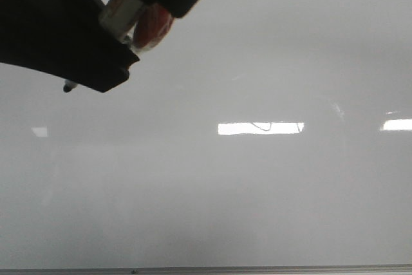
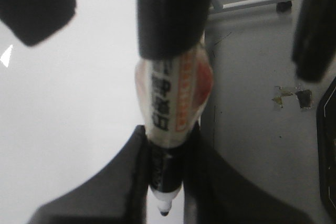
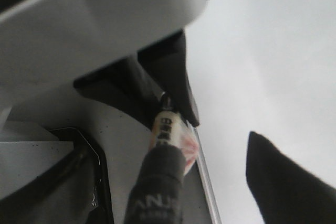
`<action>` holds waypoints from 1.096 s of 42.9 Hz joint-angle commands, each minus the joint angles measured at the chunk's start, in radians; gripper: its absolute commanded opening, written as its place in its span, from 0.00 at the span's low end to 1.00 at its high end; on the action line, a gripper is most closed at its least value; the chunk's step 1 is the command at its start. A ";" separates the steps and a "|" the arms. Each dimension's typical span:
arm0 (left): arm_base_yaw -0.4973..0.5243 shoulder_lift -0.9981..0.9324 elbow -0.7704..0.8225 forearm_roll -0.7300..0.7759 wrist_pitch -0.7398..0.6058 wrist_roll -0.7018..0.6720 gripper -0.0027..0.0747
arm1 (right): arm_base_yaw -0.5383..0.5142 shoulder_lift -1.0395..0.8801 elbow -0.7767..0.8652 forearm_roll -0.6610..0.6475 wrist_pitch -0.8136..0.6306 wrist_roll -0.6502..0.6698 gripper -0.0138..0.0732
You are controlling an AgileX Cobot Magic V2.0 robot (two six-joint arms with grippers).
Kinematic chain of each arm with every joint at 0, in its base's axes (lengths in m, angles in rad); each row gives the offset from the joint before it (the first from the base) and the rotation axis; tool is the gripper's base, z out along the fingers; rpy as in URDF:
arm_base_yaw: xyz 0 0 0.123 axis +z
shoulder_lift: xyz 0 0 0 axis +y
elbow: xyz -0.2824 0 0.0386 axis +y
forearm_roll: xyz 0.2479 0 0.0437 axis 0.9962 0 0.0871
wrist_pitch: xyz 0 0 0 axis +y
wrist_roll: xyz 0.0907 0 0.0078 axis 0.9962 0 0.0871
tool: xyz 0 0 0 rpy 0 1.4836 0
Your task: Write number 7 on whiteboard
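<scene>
Marker point(image 1: 122, 11) upper left above whiteboard point(image 1: 257, 210), light reflections right of centre

Wide open whiteboard point(image 1: 257, 198) across the front view: right side and lower half lie bare, only light reflections on them. Top left is crowded: the left gripper point(image 1: 90, 62) clamps the marker point(image 1: 122, 11), tip poking out below. In the right wrist view the right gripper point(image 3: 210, 182) stands open around the same marker beside the board's metal edge strip point(image 3: 207, 182), blocking that corner.
</scene>
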 commanded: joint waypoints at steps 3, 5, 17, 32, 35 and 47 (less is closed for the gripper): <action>-0.009 -0.019 -0.032 0.002 -0.092 -0.003 0.01 | 0.002 0.009 -0.035 0.034 -0.063 -0.020 0.77; -0.009 -0.019 -0.032 0.002 -0.092 -0.003 0.01 | 0.002 0.012 -0.035 0.034 -0.063 -0.020 0.74; -0.009 -0.019 -0.032 0.005 -0.090 -0.003 0.01 | 0.002 0.012 -0.035 0.034 -0.052 -0.020 0.39; -0.009 -0.019 -0.032 0.005 -0.090 -0.003 0.02 | 0.002 0.012 -0.035 0.034 -0.047 -0.020 0.09; -0.009 -0.019 -0.032 0.005 -0.090 -0.003 0.08 | 0.002 0.012 -0.035 0.034 -0.047 -0.020 0.09; -0.009 -0.019 -0.032 0.005 -0.090 -0.007 0.76 | -0.056 -0.017 -0.035 0.033 -0.033 -0.019 0.08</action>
